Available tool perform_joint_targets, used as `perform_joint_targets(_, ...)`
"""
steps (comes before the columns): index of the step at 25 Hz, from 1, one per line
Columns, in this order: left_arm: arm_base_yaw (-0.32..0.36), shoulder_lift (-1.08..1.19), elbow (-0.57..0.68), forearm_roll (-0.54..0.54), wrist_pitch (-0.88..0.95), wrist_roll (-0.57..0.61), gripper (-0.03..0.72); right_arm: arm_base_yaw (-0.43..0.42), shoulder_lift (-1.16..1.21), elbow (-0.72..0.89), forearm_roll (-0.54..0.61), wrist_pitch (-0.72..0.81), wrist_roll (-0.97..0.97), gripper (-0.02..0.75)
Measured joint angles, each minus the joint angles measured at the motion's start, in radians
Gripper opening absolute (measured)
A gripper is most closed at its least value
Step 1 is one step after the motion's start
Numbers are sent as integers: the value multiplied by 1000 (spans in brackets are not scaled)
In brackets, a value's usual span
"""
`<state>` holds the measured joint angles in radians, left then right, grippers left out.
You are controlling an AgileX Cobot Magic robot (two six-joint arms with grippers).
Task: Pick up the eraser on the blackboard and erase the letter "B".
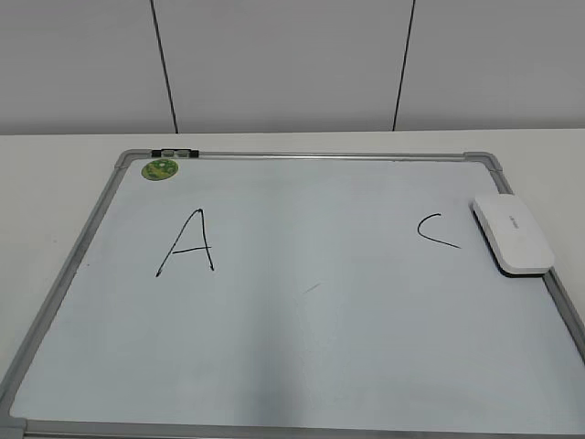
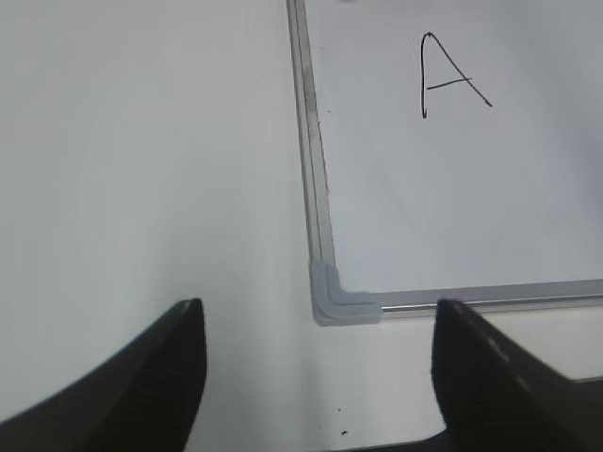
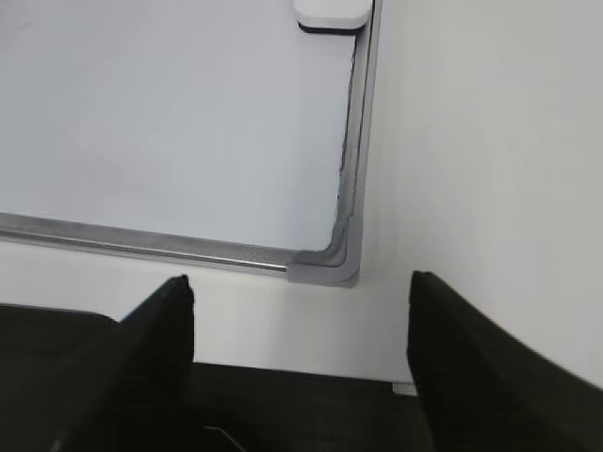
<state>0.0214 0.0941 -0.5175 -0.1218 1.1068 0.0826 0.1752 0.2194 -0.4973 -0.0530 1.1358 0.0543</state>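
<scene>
The blackboard (image 1: 302, 366) is a white dry-erase board with a grey frame, lying flat on the table. The white eraser (image 1: 512, 234) lies on its right edge, beside a black "C" (image 1: 437, 230). A black "A" (image 1: 187, 243) is on the left. No "B" shows between them; only a faint short stroke (image 1: 312, 288) is there. The eraser's near end shows at the top of the right wrist view (image 3: 332, 13). My left gripper (image 2: 316, 315) is open and empty over the board's near left corner (image 2: 341, 301). My right gripper (image 3: 300, 287) is open and empty over the near right corner (image 3: 330, 264).
A small round green sticker (image 1: 159, 169) and a black-and-white clip (image 1: 174, 153) sit at the board's far left corner. White table (image 1: 55, 183) surrounds the board. A grey panelled wall (image 1: 292, 64) stands behind. Neither arm shows in the exterior view.
</scene>
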Motion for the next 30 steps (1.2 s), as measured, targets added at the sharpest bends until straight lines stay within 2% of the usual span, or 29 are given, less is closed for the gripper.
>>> perform_joint_targets(10,0,-78,0,-4,0,0,563,-93,-188,0,0,6,0,522)
perform_joint_targets(30,0,-78,0,-4,0,0,563,-99,-237,0,0,8,0,521)
